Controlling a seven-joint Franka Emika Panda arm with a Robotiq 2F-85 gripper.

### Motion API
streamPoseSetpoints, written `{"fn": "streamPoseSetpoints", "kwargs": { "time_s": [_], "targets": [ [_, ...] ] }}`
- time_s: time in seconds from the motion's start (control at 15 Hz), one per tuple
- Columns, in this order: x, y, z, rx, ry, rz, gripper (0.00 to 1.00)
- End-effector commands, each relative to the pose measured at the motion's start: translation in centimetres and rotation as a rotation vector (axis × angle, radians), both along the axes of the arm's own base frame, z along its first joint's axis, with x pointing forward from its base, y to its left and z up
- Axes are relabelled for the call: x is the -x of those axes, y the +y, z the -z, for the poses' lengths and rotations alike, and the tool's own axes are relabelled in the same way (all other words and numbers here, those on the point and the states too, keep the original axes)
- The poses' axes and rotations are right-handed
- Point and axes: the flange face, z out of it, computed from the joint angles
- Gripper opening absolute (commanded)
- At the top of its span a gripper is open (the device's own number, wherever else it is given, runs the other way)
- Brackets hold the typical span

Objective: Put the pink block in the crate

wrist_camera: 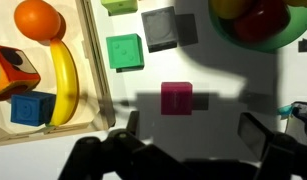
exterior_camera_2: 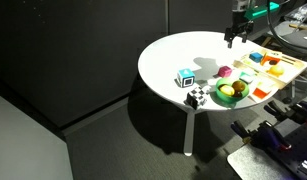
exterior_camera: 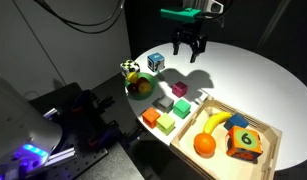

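Observation:
The pink block point(wrist_camera: 176, 98) lies on the white table, apart from the other cubes; it also shows in both exterior views point(exterior_camera: 179, 90) point(exterior_camera_2: 224, 72). The crate point(exterior_camera: 261, 122), a light wooden tray, sits at the table's edge and holds an orange, a banana and toy cubes; its rim shows in the wrist view point(wrist_camera: 90, 60) and it appears in an exterior view point(exterior_camera_2: 278, 65). My gripper point(wrist_camera: 193, 125) is open and empty. It hangs well above the table point(exterior_camera: 188, 45) point(exterior_camera_2: 231, 38). In the wrist view the pink block sits between the two fingers' lines.
A bright green bowl point(exterior_camera: 141, 85) with fruit stands near the pink block. A grey cube point(wrist_camera: 159, 27), green cube point(wrist_camera: 124, 51) and orange cube point(exterior_camera: 151, 117) lie beside the crate. A blue-and-white cube point(exterior_camera: 155, 62) sits further back.

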Motion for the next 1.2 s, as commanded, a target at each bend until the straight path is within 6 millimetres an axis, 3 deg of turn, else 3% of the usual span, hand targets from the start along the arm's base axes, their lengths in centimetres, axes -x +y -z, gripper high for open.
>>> {"fn": "streamPoseSetpoints", "kwargs": {
  "time_s": [0.0,0.67,1.13],
  "targets": [
    [-1.4,-0.8,2.1,-0.019,0.005,-0.031,1.0],
    [-2.2,-0.3,9.7,-0.026,-0.05,-0.099,1.0],
    [-2.3,0.0,12.3,-0.055,-0.096,-0.064,1.0]
  ]
}}
